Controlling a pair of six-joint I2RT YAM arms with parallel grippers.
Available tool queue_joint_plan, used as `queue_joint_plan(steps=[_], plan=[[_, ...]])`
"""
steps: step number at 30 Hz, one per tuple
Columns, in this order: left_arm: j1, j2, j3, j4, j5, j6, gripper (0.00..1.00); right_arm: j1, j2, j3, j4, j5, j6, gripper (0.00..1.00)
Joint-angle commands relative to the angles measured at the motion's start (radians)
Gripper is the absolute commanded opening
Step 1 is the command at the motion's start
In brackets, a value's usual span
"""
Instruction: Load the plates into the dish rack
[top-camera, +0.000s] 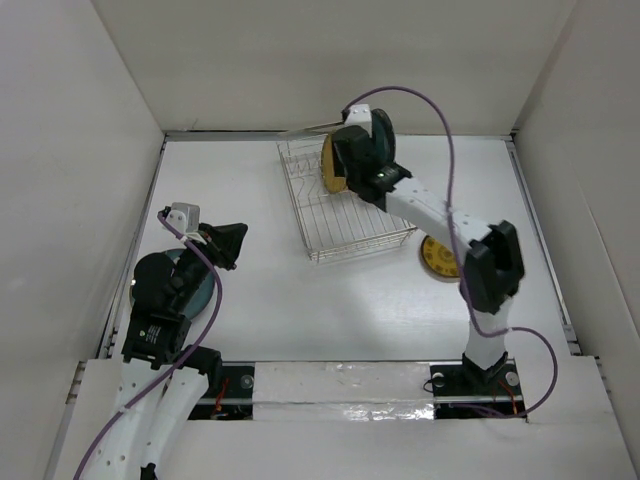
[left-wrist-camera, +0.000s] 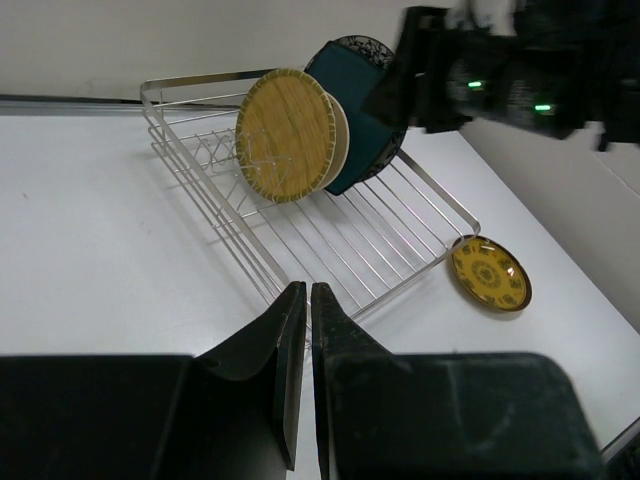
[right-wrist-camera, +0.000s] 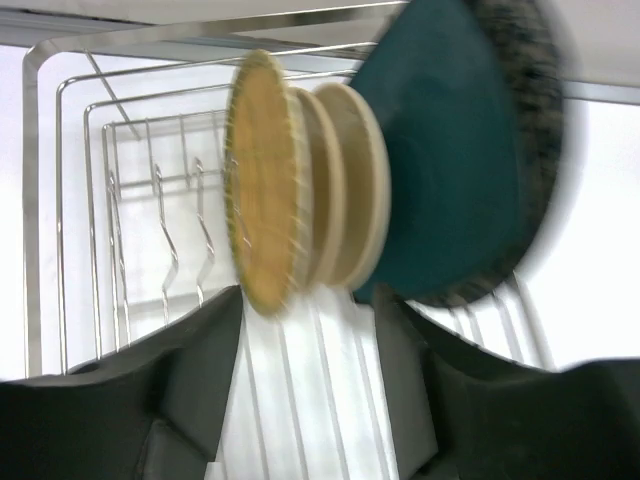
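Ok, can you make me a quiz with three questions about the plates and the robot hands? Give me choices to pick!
1. Where is the small round yellow patterned plate?
A) flat on the white table beside the silver wire dish rack
B) inside the rack
C) in a hand

2. What colour is the front round woven-look plate standing in the rack?
A) red
B) golden yellow
C) purple

3. How is the left hand?
A) wide open
B) holding a plate
C) shut and empty

Answers: 1 A, it lies outside the rack's rim. 2 B, its face is gold. 3 C, its fingers nearly meet with nothing between.
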Motion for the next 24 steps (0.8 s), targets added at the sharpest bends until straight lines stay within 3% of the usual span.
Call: queue_joint_plan(steps=[1,2,3,4,7,11,12,13,14,16,20,24], plan=[[-0.005,-0.002,0.000,0.048,0.004,0.004,0.04,-0.034,-0.286,-0.190,0.144,-0.053,0.107,0.53],[-0.005,-0.005,0.001,0.050,0.004,0.004,0.05,-0.047,-0.354,-0.279,0.229,-0.057,0.133,0.43],[-0.005,-0.007,0.001,0.050,0.006,0.004,0.05,-0.057,-0.426,-0.474,0.278,-0.060,0.192,0.26],[-0.005,-0.010,0.001,0.050,0.007,0.004,0.04,-0.089,-0.562,-0.569,0.326,-0.060,0.238,0.00],[-0.005,-0.019,0.001,0.051,0.010,0.002,0.05,-0.181,-0.794,-0.916,0.377,-0.094,0.433,0.00],[0.004,-0.036,-0.002,0.059,0.025,-0.004,0.05,-0.478,-0.990,-1.213,0.301,-0.171,0.585,0.00],[0.004,-0.037,-0.003,0.059,0.032,-0.006,0.05,-0.523,-1.030,-1.266,0.300,-0.188,0.610,0.02],[0.004,-0.039,-0.002,0.060,0.035,-0.006,0.05,-0.569,-1.069,-1.313,0.300,-0.214,0.624,0.26],[0.004,-0.042,-0.002,0.059,0.036,-0.009,0.05,-0.615,-1.145,-1.390,0.300,-0.244,0.628,0.41],[0.004,-0.043,-0.003,0.062,0.039,-0.009,0.05,-0.740,-1.204,-1.439,0.300,-0.310,0.629,0.61],[0.004,-0.054,-0.005,0.059,0.041,-0.010,0.05,-0.902,-1.227,-1.479,0.271,-0.419,0.580,0.62],[0.004,-0.068,-0.009,0.059,0.033,-0.009,0.05,-1.004,-1.073,-1.481,0.355,-0.599,0.543,0.60]])
